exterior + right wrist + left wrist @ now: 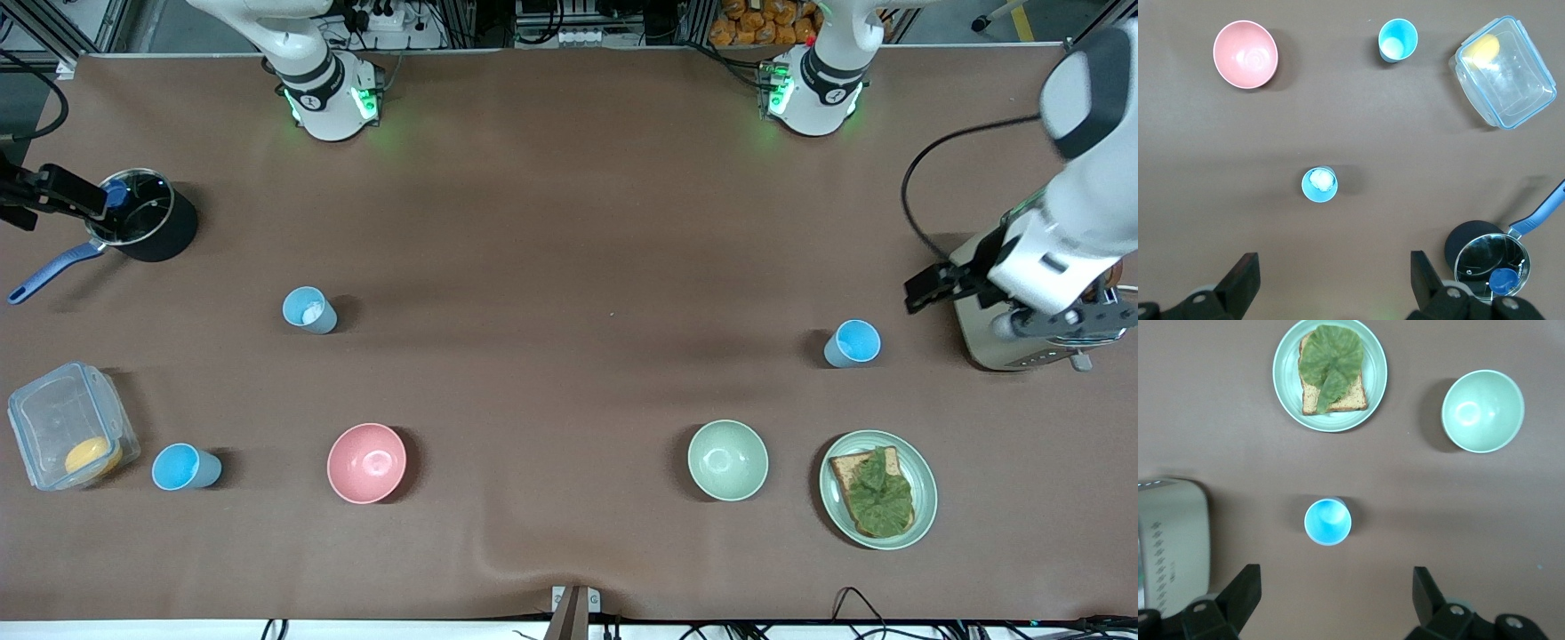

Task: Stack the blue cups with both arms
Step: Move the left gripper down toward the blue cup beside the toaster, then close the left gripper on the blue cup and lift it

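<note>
Three blue cups stand upright and apart on the brown table. One is near the toaster at the left arm's end and shows in the left wrist view. One with something white inside shows in the right wrist view. The third stands beside the clear container, also in the right wrist view. My left gripper hangs open and empty high over the table by the toaster. My right gripper hangs open and empty high up by the pot.
A pink bowl and a pale green bowl sit near the front edge. A plate with toast and lettuce lies beside the green bowl. A toaster, a black pot and a clear lidded container stand at the table's ends.
</note>
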